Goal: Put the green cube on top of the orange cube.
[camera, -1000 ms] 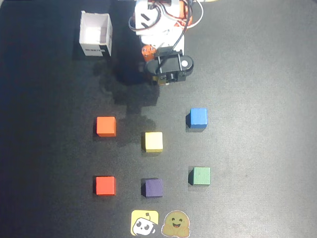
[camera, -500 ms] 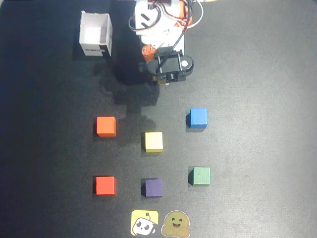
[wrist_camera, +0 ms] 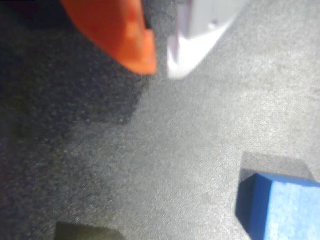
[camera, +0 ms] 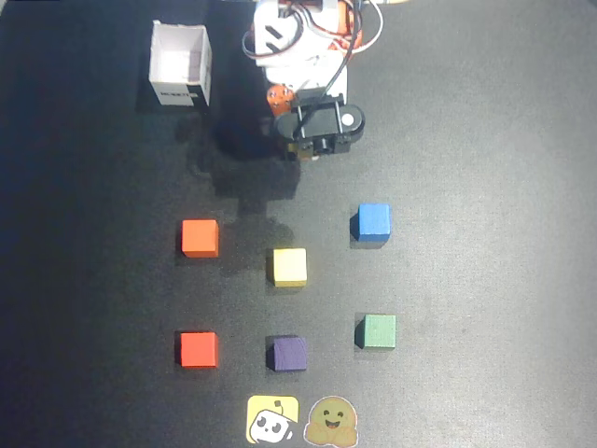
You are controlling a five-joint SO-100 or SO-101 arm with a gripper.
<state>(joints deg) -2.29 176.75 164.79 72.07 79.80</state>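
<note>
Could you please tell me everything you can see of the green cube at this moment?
The green cube is a small, matte, solid-looking block with sharp edges, the only green one. In the overhead view it sits flat on the dark mat, lower right of the group, below the blue cube and right of the purple cube. Nothing touches it; the gripper is far off near the arm's base.
</note>
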